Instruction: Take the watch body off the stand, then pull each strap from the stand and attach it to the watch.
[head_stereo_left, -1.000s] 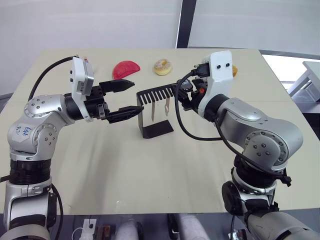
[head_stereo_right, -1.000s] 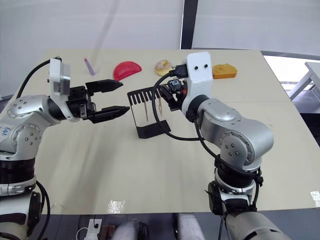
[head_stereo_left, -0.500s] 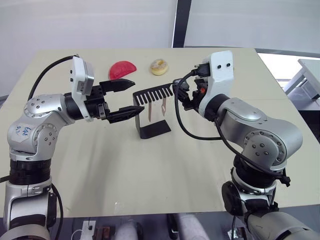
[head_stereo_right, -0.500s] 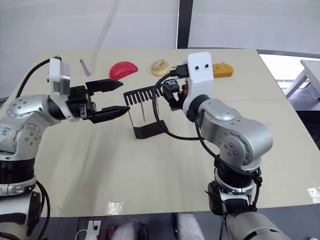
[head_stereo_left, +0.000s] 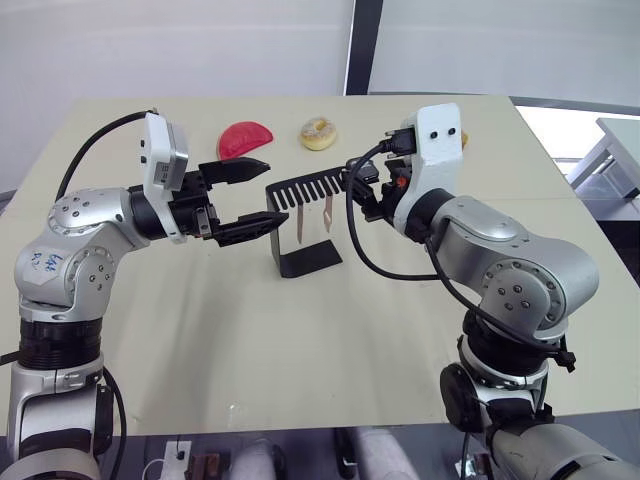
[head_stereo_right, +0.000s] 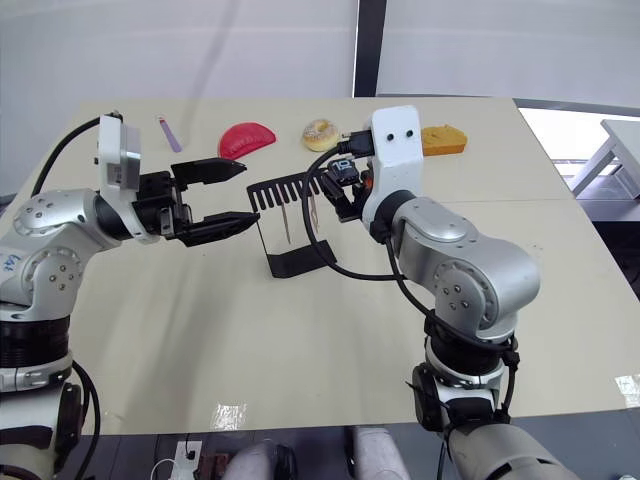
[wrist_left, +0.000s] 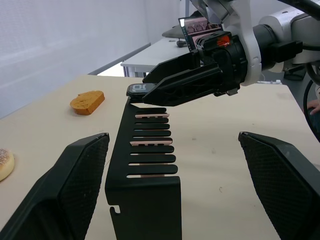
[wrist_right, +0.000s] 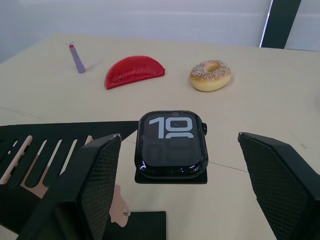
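Our right gripper (wrist_right: 172, 150) hangs at the outer end of the stand (head_stereo_left: 305, 220), its two fingers (wrist_right: 92, 180) spread wide to either side of the watch body (wrist_right: 171, 143) and not touching it; the watch body sits flat on the tip of the stand's top arm, squarely between those fingers, its screen facing up with light digits showing. We hold nothing in this gripper. Our left gripper (head_stereo_left: 250, 195) hovers at the opposite end of the stand, near the upright, also wide open and empty, with one finger (wrist_left: 65, 187) on each side of the slotted arm and clear of it. From our left wrist, the slotted arm runs straight away from us toward the right gripper. The two straps (head_stereo_left: 327, 213) hang down from the comb slots between our two grippers, closer to the right one, their pale tops (wrist_left: 151, 143) showing across the slots. Beyond our right gripper on the table (head_stereo_left: 300, 340) lie a red wedge (wrist_right: 132, 70), a doughnut (wrist_right: 210, 75) and a purple stick (wrist_right: 76, 57); a piece of bread (head_stereo_right: 443, 139) lies past the right wrist.
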